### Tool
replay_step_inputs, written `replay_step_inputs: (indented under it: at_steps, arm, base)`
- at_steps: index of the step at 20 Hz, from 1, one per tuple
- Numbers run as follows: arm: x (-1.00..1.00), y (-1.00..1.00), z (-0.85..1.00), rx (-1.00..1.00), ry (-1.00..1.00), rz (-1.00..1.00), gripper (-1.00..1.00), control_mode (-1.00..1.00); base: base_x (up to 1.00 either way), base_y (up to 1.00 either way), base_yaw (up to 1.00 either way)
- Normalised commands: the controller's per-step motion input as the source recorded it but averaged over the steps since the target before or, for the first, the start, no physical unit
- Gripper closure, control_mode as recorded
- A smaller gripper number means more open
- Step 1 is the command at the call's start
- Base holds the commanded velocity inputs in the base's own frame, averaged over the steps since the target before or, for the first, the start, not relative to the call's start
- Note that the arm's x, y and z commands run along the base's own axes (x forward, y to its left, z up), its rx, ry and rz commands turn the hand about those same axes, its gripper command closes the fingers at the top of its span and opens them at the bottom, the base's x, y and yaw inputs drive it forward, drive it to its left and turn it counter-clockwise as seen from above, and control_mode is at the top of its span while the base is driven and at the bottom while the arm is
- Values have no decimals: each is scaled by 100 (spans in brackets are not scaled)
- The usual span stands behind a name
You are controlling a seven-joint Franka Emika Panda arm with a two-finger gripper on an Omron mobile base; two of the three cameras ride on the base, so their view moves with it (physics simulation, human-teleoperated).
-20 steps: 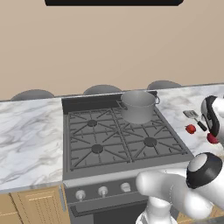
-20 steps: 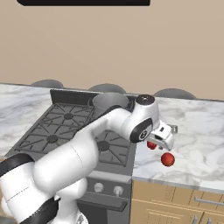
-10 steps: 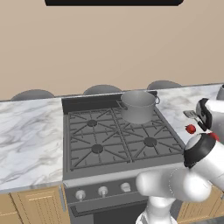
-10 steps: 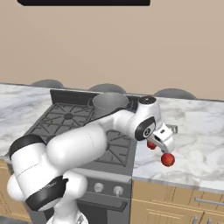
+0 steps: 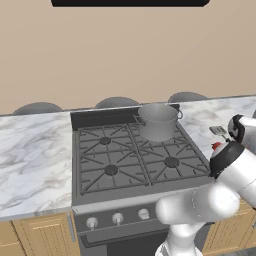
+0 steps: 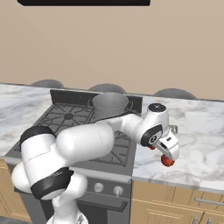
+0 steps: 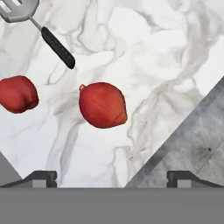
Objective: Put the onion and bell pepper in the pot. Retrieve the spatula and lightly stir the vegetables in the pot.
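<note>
Jaws spread wide, nothing between them; your gripper (image 7: 112,177) hangs above the marble counter (image 7: 144,52) right of the stove. The onion (image 7: 103,105) lies almost centred under the hand, the bell pepper (image 7: 16,94) beside it, the spatula (image 7: 37,28) beyond. The pot (image 5: 158,121) waits on the rear burner. Descend straight, straddle the onion's widest girth, and close gently; it looks likely to roll.

Below my hand the counter (image 7: 144,57) is polished white marble veined grey. The onion (image 7: 103,105) has smooth, faintly glossy red skin, like the pepper (image 7: 16,94). The spatula (image 7: 37,26) pairs grey metal with a matt black handle. The pot (image 5: 158,121) is brushed metal.
</note>
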Motion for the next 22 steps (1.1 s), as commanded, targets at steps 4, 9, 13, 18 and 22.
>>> replay_step_inputs:
  at_steps: [4, 9, 13, 18, 22]
  arm:
    - [10, -10, -27, 1, 0, 0, -100, -100]
    - [16, 0, -22, 5, 0, 0, -100, -100]
    - [14, -3, -15, 3, 0, 0, -100, -100]
    - [1, -5, -15, 0, 0, 1, -100, -100]
    - [9, 0, -14, 0, 0, 3, -100, -100]
  base:
    - [0, 0, 0]
    - [0, 0, 0]
    - [0, 0, 0]
    - [0, 0, 0]
    - [0, 0, 0]
